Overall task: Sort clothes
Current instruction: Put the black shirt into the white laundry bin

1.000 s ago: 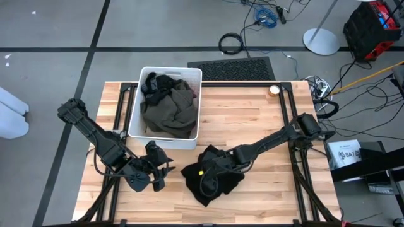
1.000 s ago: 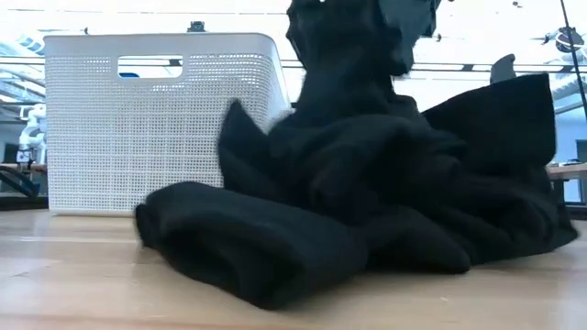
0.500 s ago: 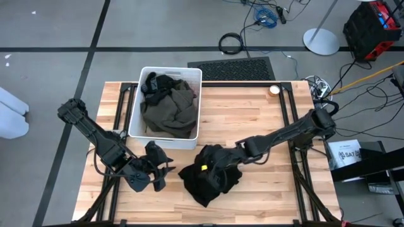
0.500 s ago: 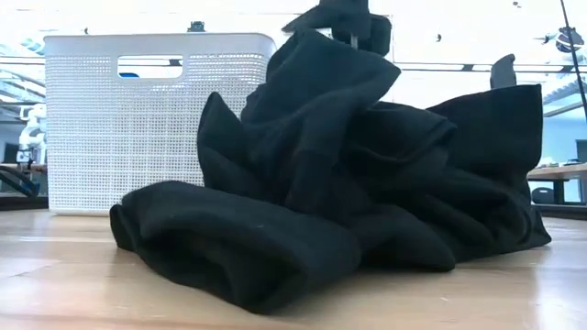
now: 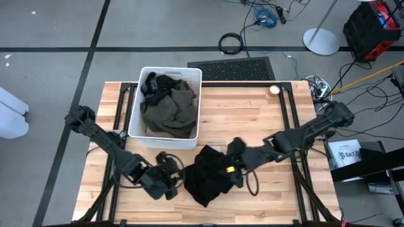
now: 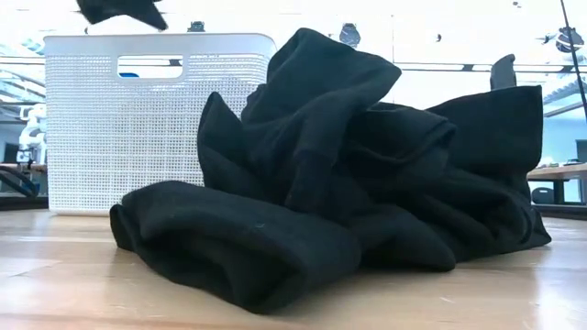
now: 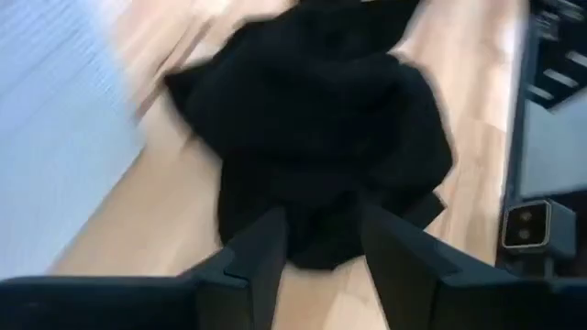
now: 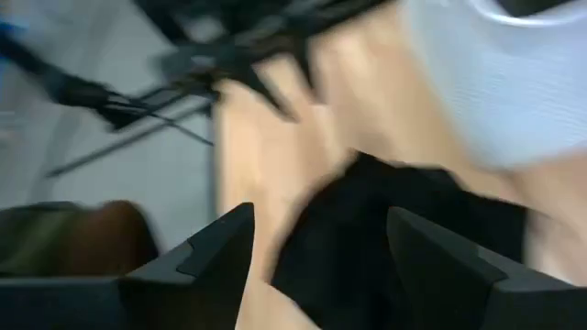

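High view: the wooden tabletop (image 5: 252, 113) is seen filling the centre of the frame, with both dark arms reaching in from the lower left and the right.

A white plastic bin (image 5: 135, 113) is placed at the upper left of the tabletop, just above centre. It is filled almost to the rim: a large dark olive garment (image 5: 169, 112) takes up most of it, and a black garment (image 5: 159, 84) is bunched at the bin's upper end, lying on the olive one. In the low view the bin's perforated wall (image 6: 138, 128) is seen at the left, behind the heap.

A second black garment (image 5: 211, 176) is crumpled in a loose heap on the tabletop at lower centre, just below the bin's lower right corner and apart from it. In the low view its thick folds (image 6: 348, 183) fill the middle of the frame.

The left hand (image 5: 172, 183) is placed at the lower left of centre, just beside the heap's left edge; its fingers are spread and nothing is held. In the left wrist view the heap (image 7: 312, 128) lies ahead of the parted fingers (image 7: 266, 243).

The right hand (image 5: 235, 151) is seen at the heap's upper right edge, its fingers spread and nothing pinched.
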`<state>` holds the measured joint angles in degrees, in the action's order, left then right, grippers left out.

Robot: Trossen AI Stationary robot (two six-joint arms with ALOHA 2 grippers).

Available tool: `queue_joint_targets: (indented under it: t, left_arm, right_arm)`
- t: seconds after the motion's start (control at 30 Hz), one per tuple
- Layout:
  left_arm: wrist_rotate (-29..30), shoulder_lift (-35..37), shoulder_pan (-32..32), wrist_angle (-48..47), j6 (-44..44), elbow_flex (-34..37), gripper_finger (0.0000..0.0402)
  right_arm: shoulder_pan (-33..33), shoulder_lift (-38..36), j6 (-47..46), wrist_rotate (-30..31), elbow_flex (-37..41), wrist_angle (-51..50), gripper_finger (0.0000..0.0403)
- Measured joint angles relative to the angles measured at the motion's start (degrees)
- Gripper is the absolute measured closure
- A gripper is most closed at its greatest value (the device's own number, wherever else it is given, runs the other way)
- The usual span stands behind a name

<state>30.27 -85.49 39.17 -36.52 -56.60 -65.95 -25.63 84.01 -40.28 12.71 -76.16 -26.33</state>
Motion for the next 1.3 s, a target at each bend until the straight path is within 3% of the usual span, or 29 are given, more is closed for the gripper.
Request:
queue_joint_targets:
  t: [0.13, 0.23, 0.33, 0.47, 0.63, 0.93, 1.07, 1.3]
  left_arm:
    - [-0.4, -1.0, -1.9, 8.4, 21.5, -1.7, 0.0251]
    - [-1.3, -0.9, -4.7, 15.1, 29.6, -4.2, 0.0251]
    - [-6.6, -1.3, -9.1, 18.8, 32.6, -6.3, 0.0251]
    - [-13.6, -3.5, -14.8, 22.3, 26.2, -6.6, 0.0251]
    - [-17.9, -8.2, -17.8, 22.7, 22.5, -6.6, 0.0251]
    - [-20.6, -15.8, -17.8, 15.7, 22.4, -6.5, 0.0251]
    - [-23.7, -16.1, -16.6, 10.0, 19.5, -6.5, 0.0251]
    - [-23.9, -15.9, -13.1, 0.8, 16.3, -6.5, 0.0251]
  right_arm:
    - [-2.8, -2.5, -3.5, 8.2, 0.0, -10.0, 0.0166]
    - [-4.6, -2.8, -6.7, 11.6, 0.0, -13.7, 0.0166]
    - [-5.9, -2.6, -7.0, 13.0, 0.1, -14.5, 0.0166]
    - [-6.5, -2.5, -7.1, 13.5, 0.1, -14.5, 0.0171]
    - [-7.6, -2.5, -7.0, 16.0, 0.1, -16.2, 0.0183]
    - [-8.3, -2.5, -7.1, 16.2, 0.1, -17.9, 0.019]
    - [-8.2, -2.5, -7.1, 16.7, 0.1, -18.4, 0.019]
    - [-8.2, -2.5, -7.0, 19.0, 0.1, -19.0, 0.019]
